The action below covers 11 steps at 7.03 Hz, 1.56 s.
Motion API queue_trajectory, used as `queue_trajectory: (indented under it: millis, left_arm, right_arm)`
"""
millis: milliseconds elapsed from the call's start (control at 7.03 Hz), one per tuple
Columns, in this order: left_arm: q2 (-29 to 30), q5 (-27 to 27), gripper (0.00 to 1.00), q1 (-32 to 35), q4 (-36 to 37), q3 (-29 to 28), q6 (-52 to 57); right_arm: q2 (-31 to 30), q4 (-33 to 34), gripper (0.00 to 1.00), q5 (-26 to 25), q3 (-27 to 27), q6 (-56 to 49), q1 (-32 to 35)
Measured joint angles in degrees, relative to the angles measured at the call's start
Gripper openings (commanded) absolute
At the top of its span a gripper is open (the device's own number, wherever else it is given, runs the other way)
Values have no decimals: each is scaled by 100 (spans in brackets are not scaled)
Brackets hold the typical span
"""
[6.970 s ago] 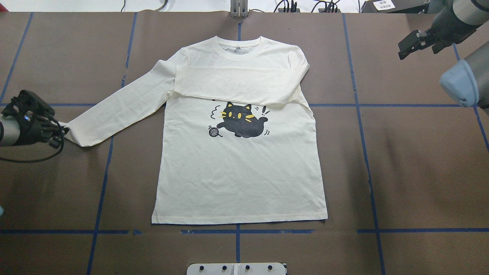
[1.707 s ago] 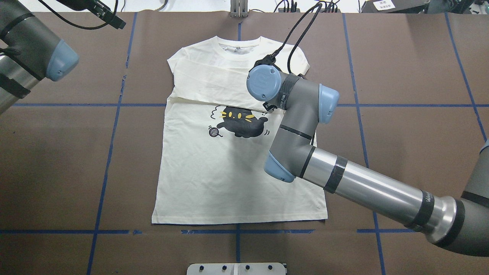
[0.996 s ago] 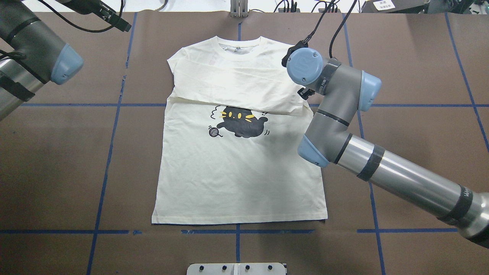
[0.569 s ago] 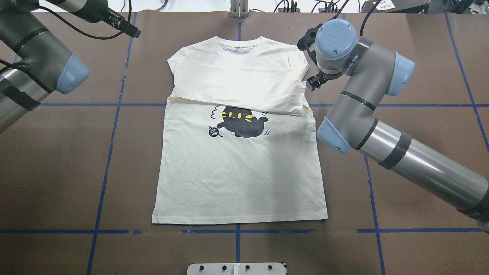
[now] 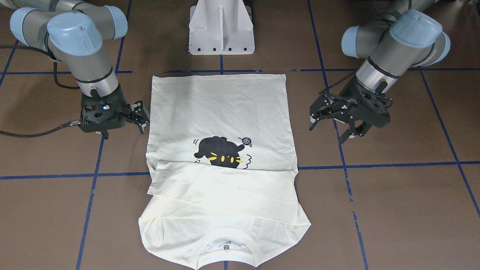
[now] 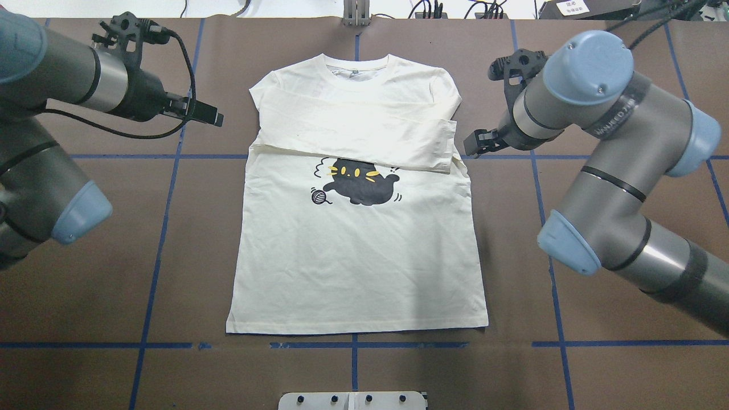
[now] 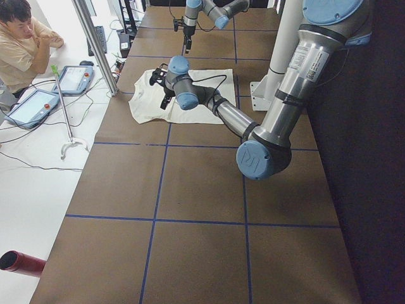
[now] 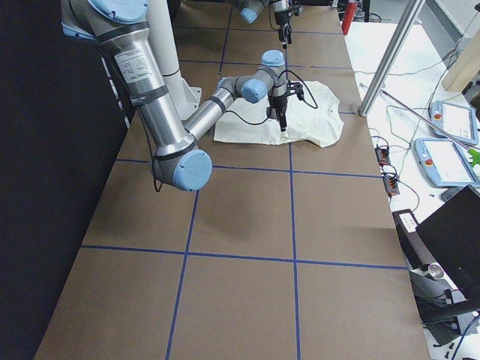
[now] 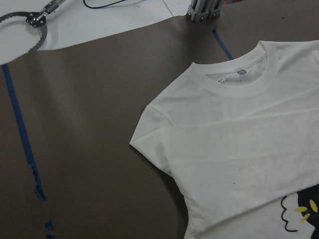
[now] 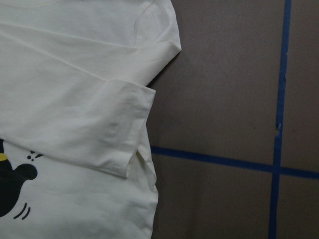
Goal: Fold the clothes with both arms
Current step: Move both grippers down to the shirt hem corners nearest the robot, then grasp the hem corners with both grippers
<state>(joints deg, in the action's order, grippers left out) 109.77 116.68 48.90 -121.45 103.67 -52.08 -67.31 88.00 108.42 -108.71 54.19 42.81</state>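
Note:
The cream-white shirt (image 6: 353,267) lies flat, print side up, collar at the far edge, hem toward the robot. Both sleeves are folded across the chest just above the black cat print (image 6: 356,182). The shirt also shows in the front view (image 5: 221,108). My left gripper (image 6: 208,114) hovers open and empty just off the shirt's left shoulder; in the front view (image 5: 326,133) its fingers are spread. My right gripper (image 6: 472,145) is open and empty just beside the folded cuff at the shirt's right edge, also seen in the front view (image 5: 141,118). The wrist views show shirt (image 9: 239,144) (image 10: 75,99) but no fingers.
Brown table cover with blue tape grid lines (image 6: 159,239). The white pedestal base (image 5: 221,26) stands at the near edge. An aluminium post (image 6: 356,11) and cables sit beyond the collar. An operator (image 7: 25,38) and tablets are off the far side.
The left sleeve, stretched out earlier, now lies folded across the chest. My right arm has withdrawn off the shirt to its right edge. My left gripper has risen toward the left shoulder.

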Motion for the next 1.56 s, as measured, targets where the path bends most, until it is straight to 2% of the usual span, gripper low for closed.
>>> queue_trajectory:
  millis: [285, 427, 569, 711, 854, 1423, 1565]
  left_arm:
    - [-569, -902, 74, -1073, 1, 697, -1341]
    - [-835, -1429, 66, -1681, 0, 890, -1963]
    - [-1051, -1903, 61, -2232, 0, 997, -2521]
    - [-1215, -2328, 59, -2700, 1, 1039, -2997]
    - [-1324, -2591, 57, -3042, 13, 1050, -3338]
    - [-1594, -2957, 56, -3672, 50, 1037, -3779]
    - [-1603, -2981, 49, -3763, 51, 1030, -3817]
  right_arm:
    - [-1142, -1287, 98, -284, -630, 1638, -696]
    - [-1665, -1908, 96, -691, -826, 2407, -1179]
    - [-2030, -2185, 96, -1265, -1028, 3105, -1744]
    - [-2205, -2279, 95, -1730, -1154, 3642, -2197]
    - [-2269, -2294, 92, -1943, -1206, 3935, -2419]
    - [-2293, -1980, 94, -2045, -1343, 4249, -2537]
    - [-2294, -1968, 95, -2050, -1348, 4260, -2540]
